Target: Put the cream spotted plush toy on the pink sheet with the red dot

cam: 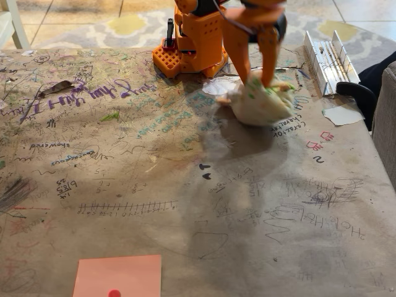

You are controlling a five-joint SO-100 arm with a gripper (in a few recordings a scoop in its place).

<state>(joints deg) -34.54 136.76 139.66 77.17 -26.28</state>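
Fixed view, looking across a table [185,204] covered in brown paper thick with scribbles and pen marks.

Orange arm [247,31] reaches down from its base [189,52] at the far edge, right of centre. Gripper [257,77] is down on the plush [263,100], fingers [267,65] closed in on its top; the plush looks pinched between them (motion blur softens the outline, so the exact grip is hard to read). Plush is cream with hints of green and orange, near the far edge, just right of the base. Whether it rests on the table or hangs just off it, cannot tell. Its shadow spreads toward the table's middle.

Pink sheet [117,275] lies flat at the near edge, left of centre, partly cut off by the frame; red dot [114,293] at its near side. Sheet and plush are well apart, almost the whole table between them.

A pale paper scrap [342,114] sits by the right edge. A white hinged metal piece [328,59] lies at the far right corner.
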